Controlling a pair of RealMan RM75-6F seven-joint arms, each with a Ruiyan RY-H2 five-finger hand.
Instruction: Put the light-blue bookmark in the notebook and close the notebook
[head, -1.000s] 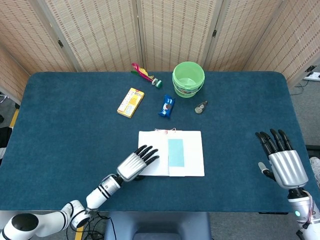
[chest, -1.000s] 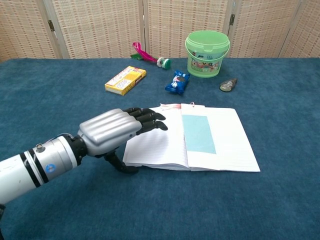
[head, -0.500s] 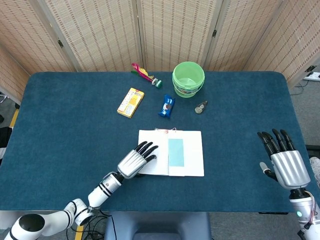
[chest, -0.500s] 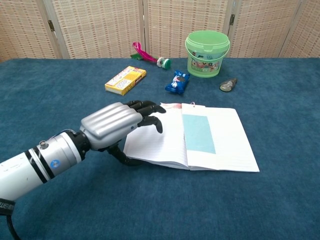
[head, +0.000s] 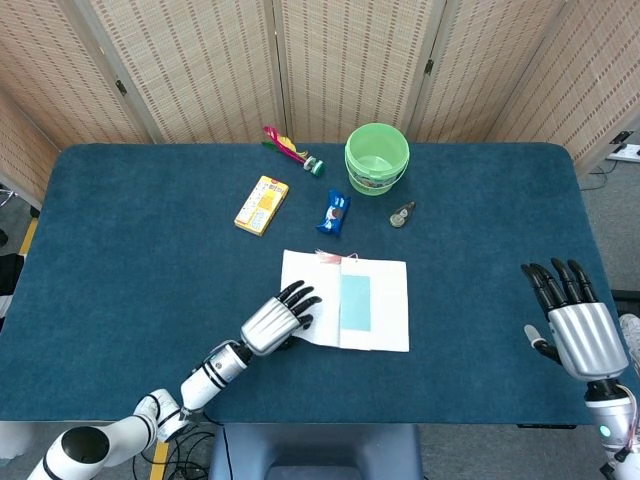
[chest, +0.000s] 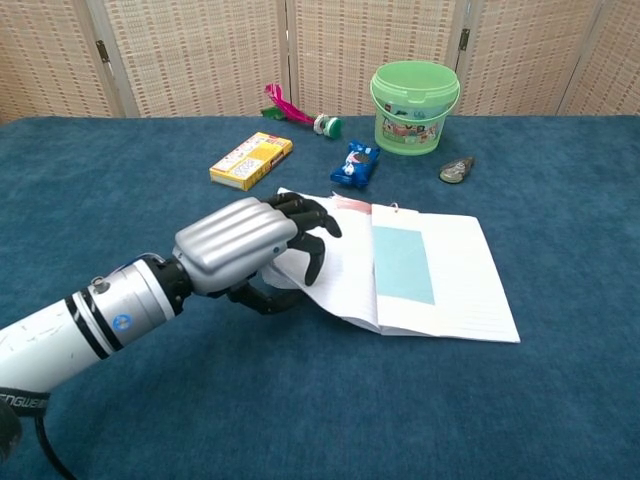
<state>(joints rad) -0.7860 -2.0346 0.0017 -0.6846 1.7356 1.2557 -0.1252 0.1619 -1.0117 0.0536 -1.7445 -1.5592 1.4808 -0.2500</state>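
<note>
Lifting the left cover is the step in hand, by my reading: the left robot hand (chest: 262, 248) has its thumb tucked under the near-left edge of the notebook (chest: 440, 275) and its dark fingers (chest: 312, 222) curled over the top of the left leaf, so it pinches that leaf, which stands tilted up off the bench (chest: 150, 400) while the right leaf lies flat. In the head view the same robot hand (head: 275, 322) sits at the notebook's (head: 385, 300) left edge, its arm reaching in from the near left.

The light-blue bookmark (chest: 403, 263) already lies on the right-hand page, just right of the spine, so it is to the right of the left robot hand with the raised leaf between them. Its long axis runs near to far, parallel to the spine; its short ends point toward the robot and toward the green bucket (chest: 414, 106). It sits wholly inside the page edges as far as I can tell.

The coming move turns on swinging the left leaf rightward about the spine — over the bookmark — and the left robot hand is the nearer one. The right robot hand (head: 572, 330) hangs well apart at the right of the bench, fingers spread, holding nothing.
</note>
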